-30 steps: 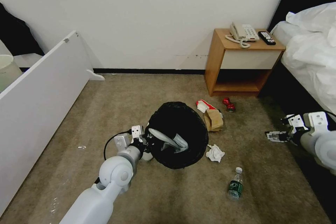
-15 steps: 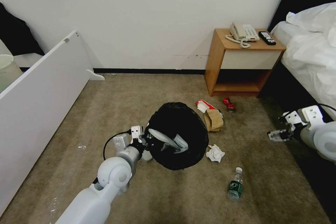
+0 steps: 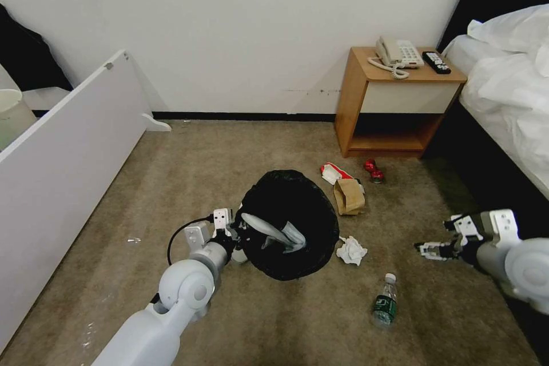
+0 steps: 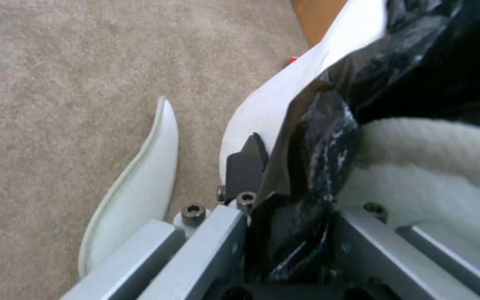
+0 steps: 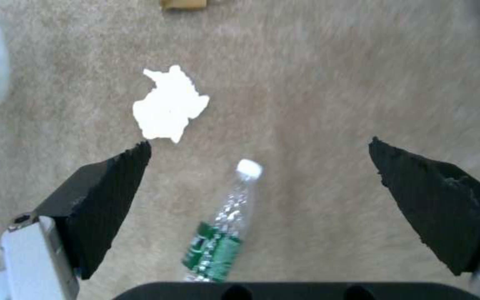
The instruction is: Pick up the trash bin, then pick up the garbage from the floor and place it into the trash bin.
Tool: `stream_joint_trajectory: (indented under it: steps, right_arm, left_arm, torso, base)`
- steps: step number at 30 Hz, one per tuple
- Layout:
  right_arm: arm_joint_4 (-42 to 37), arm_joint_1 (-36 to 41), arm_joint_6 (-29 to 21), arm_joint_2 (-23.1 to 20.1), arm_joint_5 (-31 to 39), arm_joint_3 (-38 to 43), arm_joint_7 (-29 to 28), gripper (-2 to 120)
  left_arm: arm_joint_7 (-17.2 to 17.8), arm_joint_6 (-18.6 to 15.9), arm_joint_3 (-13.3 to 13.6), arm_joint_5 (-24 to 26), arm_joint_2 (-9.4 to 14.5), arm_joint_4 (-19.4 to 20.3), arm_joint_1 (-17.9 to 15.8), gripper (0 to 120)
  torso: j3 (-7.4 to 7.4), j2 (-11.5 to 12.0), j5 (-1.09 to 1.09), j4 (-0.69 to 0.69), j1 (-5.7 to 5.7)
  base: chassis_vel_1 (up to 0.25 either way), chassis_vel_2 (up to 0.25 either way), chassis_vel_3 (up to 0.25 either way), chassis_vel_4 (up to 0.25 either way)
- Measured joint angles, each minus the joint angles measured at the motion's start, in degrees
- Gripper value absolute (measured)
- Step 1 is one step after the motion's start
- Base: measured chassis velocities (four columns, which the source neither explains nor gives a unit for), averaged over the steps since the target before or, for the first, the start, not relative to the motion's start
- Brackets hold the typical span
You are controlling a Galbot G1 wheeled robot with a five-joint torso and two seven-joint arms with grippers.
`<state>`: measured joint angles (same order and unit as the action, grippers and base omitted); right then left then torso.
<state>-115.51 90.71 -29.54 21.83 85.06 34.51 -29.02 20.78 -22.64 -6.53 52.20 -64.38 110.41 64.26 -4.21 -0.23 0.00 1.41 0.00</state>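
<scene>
Left hand point(image 3: 239, 238) grips the black-lined round white trash bin point(image 3: 289, 223) at its rim (slippers inside); right hand point(image 3: 426, 250), wide open, hovers over bare floor to the right of the small clear plastic bottle point(image 5: 221, 233), with floor litter uncollected.

A: What do the arms look like?
B: Glossy pale grey-white shells with round joint housings. A black cable loops beside the left wrist point(image 3: 197, 234).

A: And the grippers?
B: The left gripper point(image 4: 284, 196) has grey metal bars, dark hex screws and a black pad. The right gripper point(image 5: 259, 200) has wedge-shaped black pads with rough edges on silver mounts. White brackets with small dark holes sit on both wrists.
</scene>
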Motion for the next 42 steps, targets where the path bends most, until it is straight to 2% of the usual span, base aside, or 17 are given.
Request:
stream_joint_trajectory:
  steps: [1, 2, 5, 8, 17, 30, 31, 33, 42]
  right_arm:
    - [0.9, -1.7, 0.3, 3.7, -1.6, -1.8, 0.0, 100]
    - [0.9, -1.7, 0.3, 3.7, -1.6, -1.8, 0.0, 100]
    - [2.4, -4.6, 0.6, 8.7, -3.9, -4.7, 0.0, 100]
    - [3.8, -6.5, 1.1, 11.2, -5.7, -6.5, 0.5, 100]
    - [7.9, -11.2, 1.6, 16.1, -8.0, -10.9, 1.3, 100]
    - [10.0, -10.8, 1.4, 23.7, -11.7, -10.9, 0.3, 100]
    - [10.0, -10.8, 1.4, 23.7, -11.7, -10.9, 0.3, 100]
    - [11.1, -10.7, 1.3, 26.8, -13.3, -10.8, -0.2, 100]
    - [13.5, -11.5, 1.3, 31.0, -16.4, -11.1, -1.8, 100]
  left_arm:
    - [-0.1, 0.0, -0.1, -0.1, 0.2, -0.1, 0.1, 0]
    - [-0.1, 0.0, -0.1, -0.1, 0.2, -0.1, 0.1, 0]
    - [-0.5, 0.1, -0.2, 0.0, 0.6, -0.5, 0.2, 0]
    - [-0.7, 0.4, -0.2, 0.1, 1.0, -0.9, 0.2, 0]
    - [-1.1, 0.6, -0.3, -0.1, 1.2, -1.6, 0.5, 0]
    - [-1.0, 0.6, -1.6, -1.7, -0.3, -1.8, 1.8, 0]
    - [-1.0, 0.6, -1.6, -1.7, -0.3, -1.8, 1.8, 0]
    - [-0.9, 0.7, -1.9, -2.0, -0.2, -1.8, 2.1, 0]
    - [-0.9, 0.9, -2.1, -1.9, 0.4, -1.9, 2.2, 0]
  torso:
    - [0.00, 0.0, 0.02, 0.00, 0.00]
    - [0.00, 0.0, 0.02, 0.00, 0.00]
    - [0.00, 0.0, 0.00, -0.01, 0.00]
    - [0.00, 0.0, -0.01, -0.01, 0.00]
    - [0.00, 0.0, 0.00, -0.02, 0.00]
    - [0.00, 0.0, -0.01, -0.01, 0.00]
    - [0.00, 0.0, -0.01, -0.01, 0.00]
    - [0.00, 0.0, 0.00, -0.01, 0.00]
    - [-0.01, 0.0, 0.00, -0.01, 0.00]
  base:
    - [0.000, 0.000, 0.000, 0.000]
    - [0.000, 0.000, 0.000, 0.000]
    - [0.000, 0.000, 0.000, 0.000]
    - [0.000, 0.000, 0.000, 0.000]
    - [0.000, 0.000, 0.000, 0.000]
    - [0.000, 0.000, 0.000, 0.000]
    - [0.000, 0.000, 0.000, 0.000]
    - [0.000, 0.000, 0.000, 0.000]
    - [0.000, 0.000, 0.000, 0.000]
